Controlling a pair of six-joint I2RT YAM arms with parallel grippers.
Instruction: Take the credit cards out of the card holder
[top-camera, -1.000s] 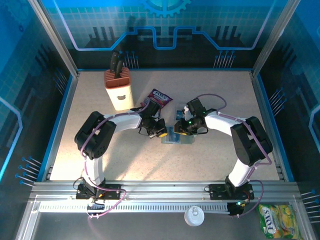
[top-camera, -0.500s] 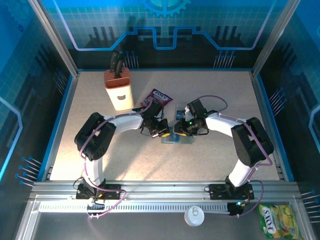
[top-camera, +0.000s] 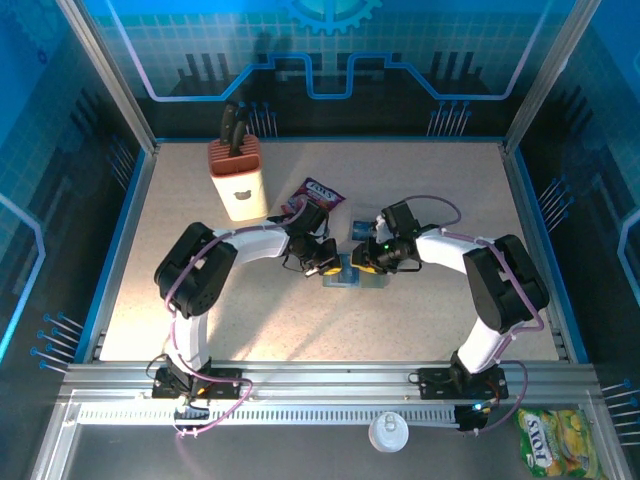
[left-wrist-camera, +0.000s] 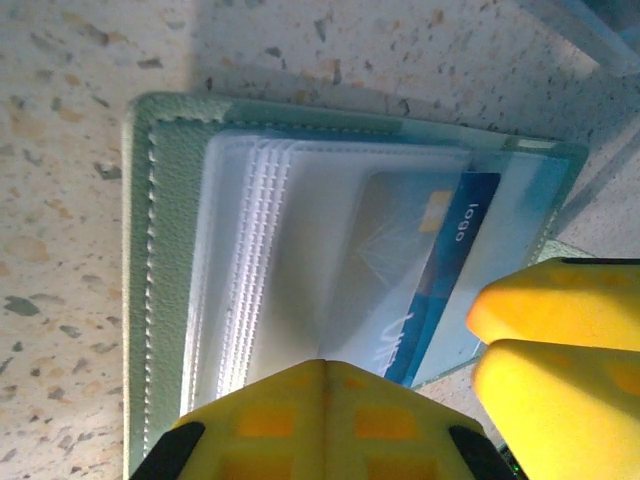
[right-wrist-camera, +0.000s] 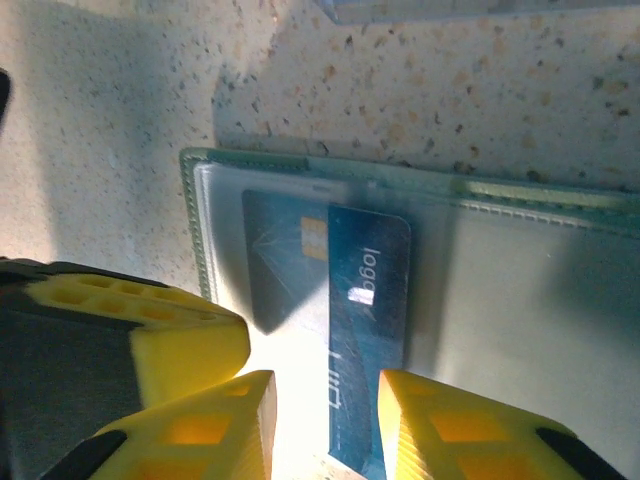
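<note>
- Top external: the card holder lies open and flat about mid-tabletop, with both arms bent in over it.
- The left gripper is at its left end and the right gripper at its right end.
- A small blue rectangle lies flat just beyond the holder, towards the far edge.
- A pink-purple snack packet is further back, and a knife block stands near the far left corner.
- Left wrist: the left gripper is clenched, with its yellow tips together low over the holder's clear sleeves.
- The card holder's grey-green stitched border runs down the left.
- A blue card sits at a slant, and the right gripper's fingers are at its corner.
- Right wrist: the right gripper has its jaws partly apart on either side of the blue card's near end.
- They do not pinch the card.
- The card bears the word "logo" and lies on the holder's clear panel.
- The left gripper's fingers are close by on the left.
</note>
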